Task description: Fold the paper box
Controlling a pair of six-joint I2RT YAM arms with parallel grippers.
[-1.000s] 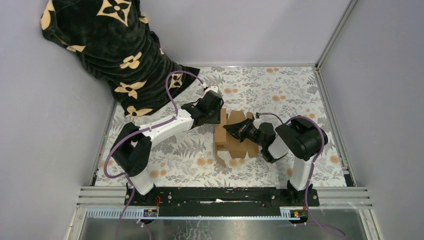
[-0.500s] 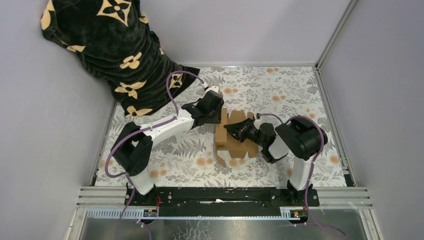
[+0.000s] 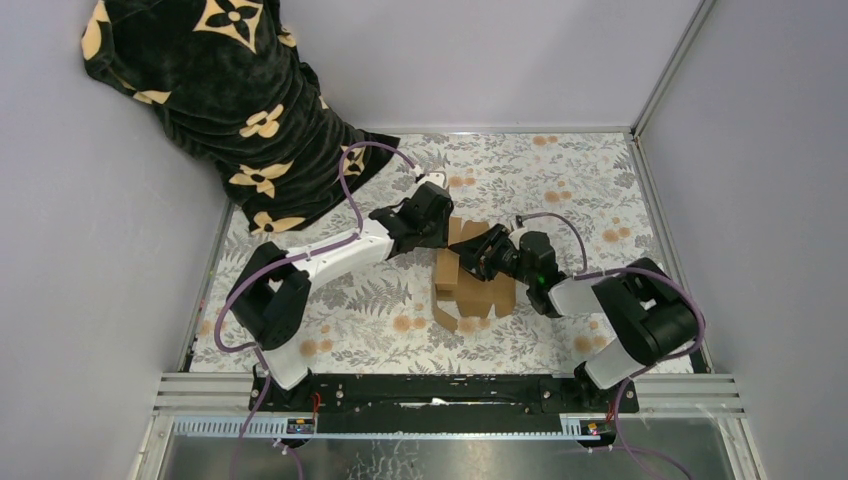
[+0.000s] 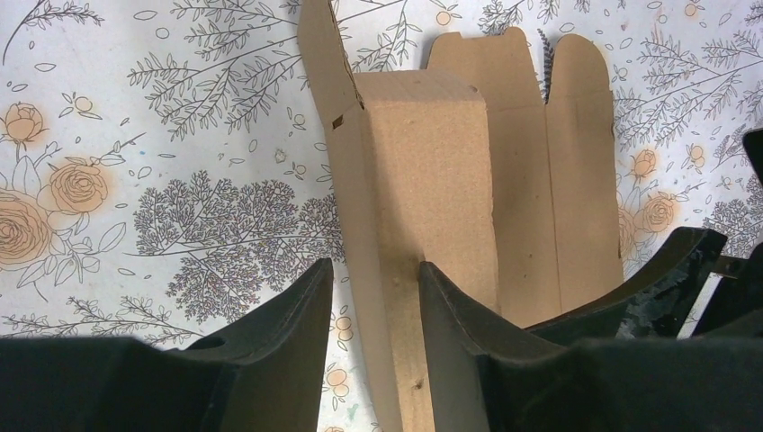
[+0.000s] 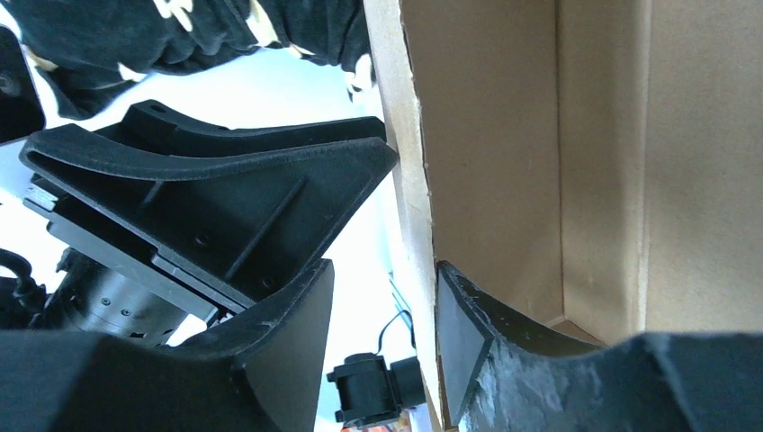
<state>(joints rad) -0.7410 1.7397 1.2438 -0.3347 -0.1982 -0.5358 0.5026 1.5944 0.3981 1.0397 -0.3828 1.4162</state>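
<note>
The paper box (image 3: 482,296) is brown cardboard, partly folded, lying mid-table with flat flaps toward the front. One side wall (image 4: 423,162) stands upright. My left gripper (image 3: 443,236) comes at it from the left, and its jaws (image 4: 369,266) are part open against that hollow wall. From the right, my right gripper (image 3: 470,256) straddles the wall's edge (image 5: 409,180). Its jaws (image 5: 385,266) are open: the right finger (image 5: 468,324) rests against the inner face and the left finger stands clear. Flat panels (image 4: 558,180) lie beyond the wall.
A black blanket with tan flowers (image 3: 220,90) is heaped at the back left corner. A floral cloth (image 3: 570,180) covers the table. Metal rails run along the right side (image 3: 662,220) and the near edge (image 3: 450,385).
My right gripper has opened and let go of the cardboard. Its arm swung its elbow out to the right. The left gripper shifted slightly right.
</note>
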